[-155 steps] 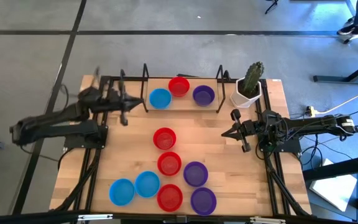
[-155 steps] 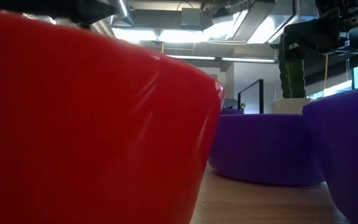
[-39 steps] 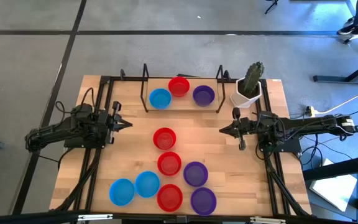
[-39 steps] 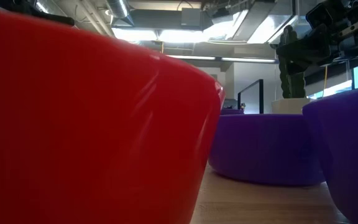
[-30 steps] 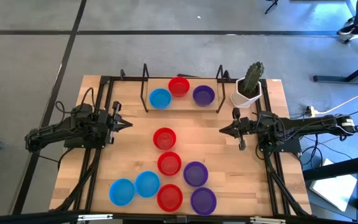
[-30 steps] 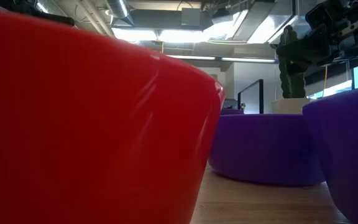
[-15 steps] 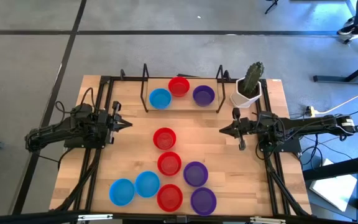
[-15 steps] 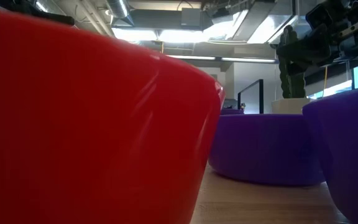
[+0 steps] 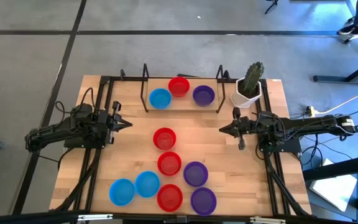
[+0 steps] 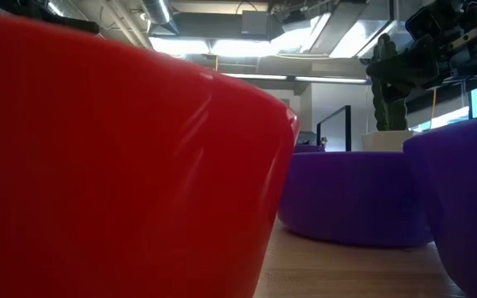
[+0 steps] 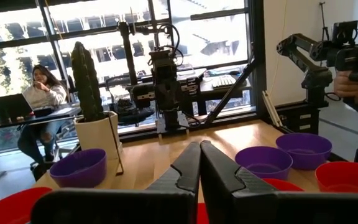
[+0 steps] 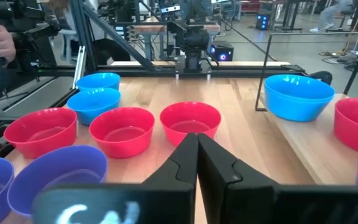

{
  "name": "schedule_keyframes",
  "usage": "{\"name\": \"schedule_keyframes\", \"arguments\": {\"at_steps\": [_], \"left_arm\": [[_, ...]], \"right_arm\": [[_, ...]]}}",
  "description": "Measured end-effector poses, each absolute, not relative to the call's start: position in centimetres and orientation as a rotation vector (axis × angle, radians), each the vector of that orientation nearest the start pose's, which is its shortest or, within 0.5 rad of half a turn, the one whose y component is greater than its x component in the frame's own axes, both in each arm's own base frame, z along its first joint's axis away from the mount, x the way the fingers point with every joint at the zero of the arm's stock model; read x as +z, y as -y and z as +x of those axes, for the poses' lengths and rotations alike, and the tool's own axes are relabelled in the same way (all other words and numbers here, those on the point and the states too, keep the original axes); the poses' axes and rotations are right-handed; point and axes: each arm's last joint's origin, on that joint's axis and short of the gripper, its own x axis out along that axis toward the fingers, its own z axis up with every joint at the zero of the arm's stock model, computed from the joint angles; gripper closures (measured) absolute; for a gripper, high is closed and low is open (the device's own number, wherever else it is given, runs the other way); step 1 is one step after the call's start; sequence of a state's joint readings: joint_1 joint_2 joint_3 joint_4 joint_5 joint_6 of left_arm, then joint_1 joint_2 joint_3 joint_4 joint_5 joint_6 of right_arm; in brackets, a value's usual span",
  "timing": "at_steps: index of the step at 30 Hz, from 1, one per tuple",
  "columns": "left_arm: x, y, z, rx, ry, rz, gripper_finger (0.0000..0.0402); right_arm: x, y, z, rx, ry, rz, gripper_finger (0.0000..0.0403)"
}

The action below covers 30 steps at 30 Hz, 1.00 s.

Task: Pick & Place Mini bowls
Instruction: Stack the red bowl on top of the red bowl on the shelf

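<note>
Right, the mini bowls (image 9: 166, 138) sit in two groups: three inside the black rack (image 9: 145, 87), seven on the table (image 9: 253, 174) below it. My left gripper (image 9: 124, 124) and right gripper (image 9: 225, 130) flank the red bowl, fingers pressed together, empty.

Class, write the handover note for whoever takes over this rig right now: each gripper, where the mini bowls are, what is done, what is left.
Left gripper: shut, empty, at the table's left side.
Right gripper: shut, empty, at the right side near the white pot with a cactus.
Done: three mini bowls sit between the black uprights at the far edge: blue, red, purple.
Left: seven loose on the table: a red bowl at centre, another red nearer, then two blue, a third red and two purple at the near edge.
</note>
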<state>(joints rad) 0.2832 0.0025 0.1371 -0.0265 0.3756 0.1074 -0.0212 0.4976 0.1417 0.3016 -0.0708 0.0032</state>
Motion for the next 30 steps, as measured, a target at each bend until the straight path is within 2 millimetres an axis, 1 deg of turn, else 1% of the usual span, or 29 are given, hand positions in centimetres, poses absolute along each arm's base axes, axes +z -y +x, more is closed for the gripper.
{"name": "schedule_keyframes", "arguments": {"at_steps": [6,15,24,30], "left_arm": [[20.68,-1.35,8.44,-0.087,0.108,0.145,0.04],[20.68,-1.35,8.44,-0.087,0.107,0.137,0.0391],[20.67,-1.35,8.44,-0.087,0.107,0.135,0.0398],[20.67,-1.35,8.45,-0.087,0.107,0.135,0.0393]], "right_arm": [[19.52,0.08,13.51,0.05,-0.054,-0.009,0.0393],[19.51,0.08,13.51,0.05,-0.054,-0.017,0.0393],[19.51,0.08,13.51,0.051,-0.054,-0.009,0.0393],[19.51,0.08,13.51,0.05,-0.054,-0.008,0.0393]]}}
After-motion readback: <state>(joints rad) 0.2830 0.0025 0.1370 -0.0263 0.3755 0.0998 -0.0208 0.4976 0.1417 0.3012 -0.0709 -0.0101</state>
